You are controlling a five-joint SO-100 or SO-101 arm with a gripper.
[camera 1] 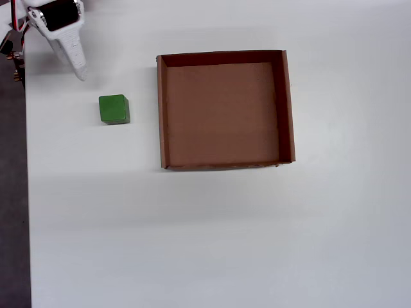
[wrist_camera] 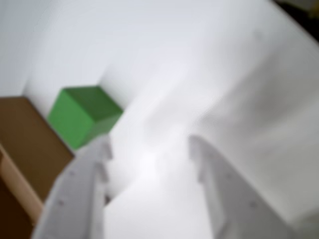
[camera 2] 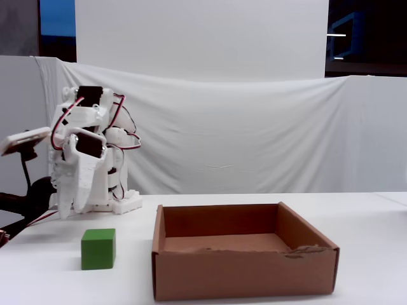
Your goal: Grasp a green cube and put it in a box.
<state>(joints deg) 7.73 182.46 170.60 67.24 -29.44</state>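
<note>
Parted white plastic two-finger gripper [wrist_camera: 149, 149], jaws spread with bare white tabletop [camera 1: 212, 237] showing between them in the blurred wrist view, clamped on nothing. Raised above the table at the top left corner of the overhead view [camera 1: 79, 74], pointing down and toward the small bright-green matte cube [camera 1: 114, 109], yet apart from it. Seen in the fixed view [camera 2: 71, 206] hanging in front of the white arm base at the left, above and behind the cube [camera 2: 98, 248].

Resting flat on the table, well clear of the fingers, just left of the shallow square brown cardboard box [camera 1: 162, 115] in the overhead view, with a strip of white surface between cube and box wall. Upright, one face up. Out of focus in the wrist view [wrist_camera: 82, 114], just beyond the left fingertip [wrist_camera: 99, 149], with a brown corner of the box [wrist_camera: 25, 144] at the left edge.

Open-topped, holding nothing on its flat brown floor; near wall [camera 2: 245, 273] slightly ragged along its upper edge in the fixed view. White cloth backdrop [camera 2: 254, 133] draped behind the table.
</note>
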